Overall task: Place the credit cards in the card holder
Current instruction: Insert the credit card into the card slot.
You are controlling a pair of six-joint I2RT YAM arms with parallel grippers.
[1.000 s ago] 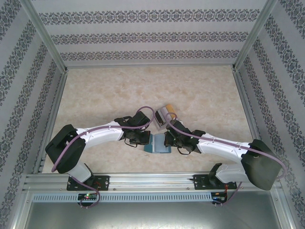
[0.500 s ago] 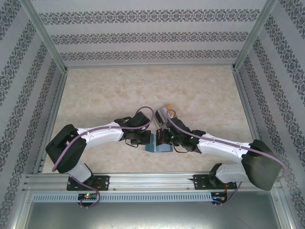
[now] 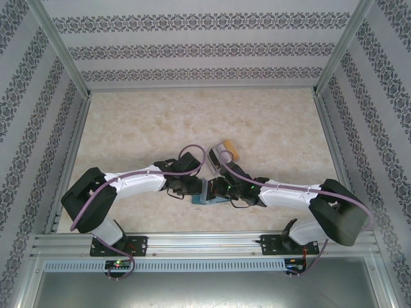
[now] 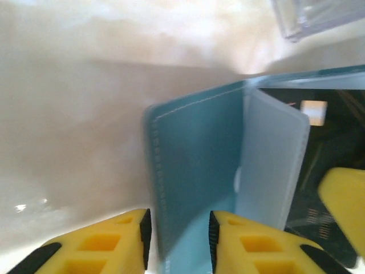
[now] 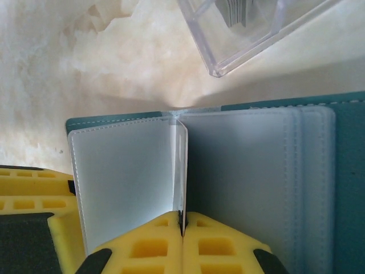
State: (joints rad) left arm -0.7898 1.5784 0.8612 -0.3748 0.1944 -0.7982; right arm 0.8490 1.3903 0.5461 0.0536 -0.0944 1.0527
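Both arms fold inward from their bases, elbows out to the sides and forearms low over the table, so that the two wrists meet nose to nose near the front edge. Between them lies the card holder, opened, its teal cover facing up at the fingers. The left gripper comes at it from the left. In its wrist view the left gripper has its yellow fingers standing apart, and the near edge of the card holder runs down into the gap between them. Whether either pad touches the cover cannot be told. The teal flap rises tilted ahead of the fingers, with a pale pocket leaf just beyond the right-hand finger. The right gripper reaches in from the opposite side. In its own view the right gripper has its fingers pressed together, pinching the lower edge of a thin black credit card that stands upright, edge-on, straight ahead of the fingertips. Flat pale pockets spread to either side of it, and the teal cover of the card holder lies further right. Beyond the fingertips, apart from the holder, sits a clear plastic box holding a stack of credit cards.
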